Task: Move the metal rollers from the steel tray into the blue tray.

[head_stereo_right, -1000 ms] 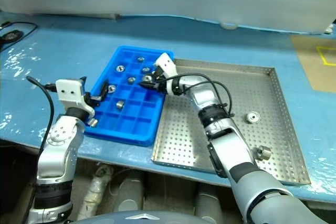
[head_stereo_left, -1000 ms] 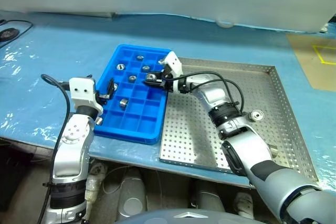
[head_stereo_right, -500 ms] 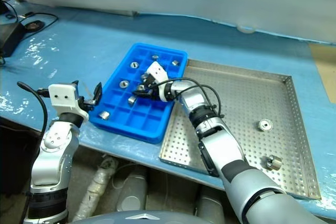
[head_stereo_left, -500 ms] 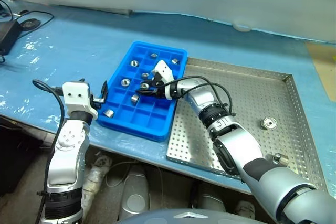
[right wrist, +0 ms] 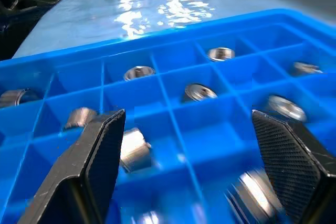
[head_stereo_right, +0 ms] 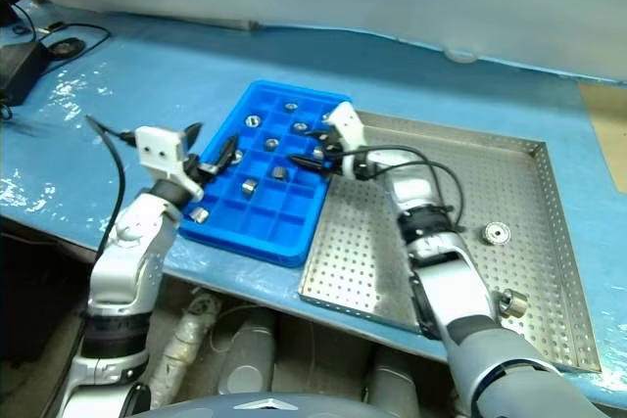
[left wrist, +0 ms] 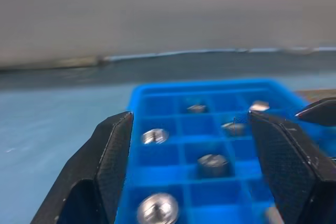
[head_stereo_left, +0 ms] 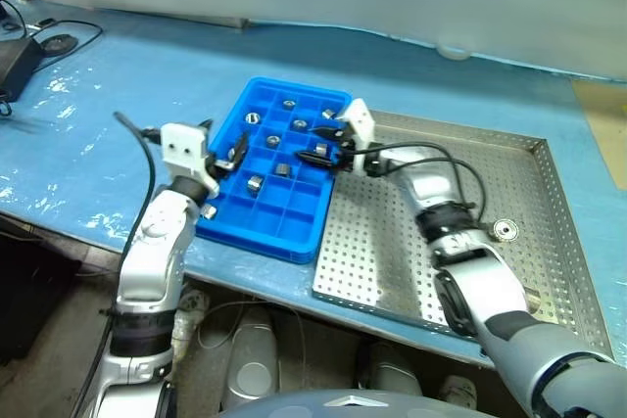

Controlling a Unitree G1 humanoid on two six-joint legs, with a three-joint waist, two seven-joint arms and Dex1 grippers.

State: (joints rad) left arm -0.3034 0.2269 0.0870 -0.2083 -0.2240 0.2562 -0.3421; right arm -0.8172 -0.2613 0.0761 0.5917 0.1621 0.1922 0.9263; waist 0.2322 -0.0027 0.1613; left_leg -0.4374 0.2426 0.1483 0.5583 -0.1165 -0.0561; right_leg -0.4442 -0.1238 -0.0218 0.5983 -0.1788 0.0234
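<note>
The blue tray (head_stereo_left: pixel 294 217) lies left of the steel tray (head_stereo_left: pixel 470 173) on the blue-covered table. Several metal rollers (head_stereo_left: pixel 280 170) sit in its compartments, seen close up in the right wrist view (right wrist: pixel 198 92). Two more rollers lie in the steel tray, one at its right side (head_stereo_right: pixel 498 233) and one near the front rim (head_stereo_right: pixel 510 302). My right gripper (head_stereo_left: pixel 320 144) hovers open over the blue tray's right edge, with nothing between its fingers (right wrist: pixel 97 156). My left gripper (head_stereo_left: pixel 227 149) is open and empty at the tray's left rim, its fingers (left wrist: pixel 107 156) pointing across the compartments.
A black cable and power adapter (head_stereo_left: pixel 22 41) lie at the far left of the table. A brown board (head_stereo_left: pixel 602 115) sits at the right edge. The table's front edge runs just below both trays.
My right gripper has opened, let a roller go into the blue tray and drawn right toward the tray's edge. My left gripper has risen and swung right toward the tray's left rim.
</note>
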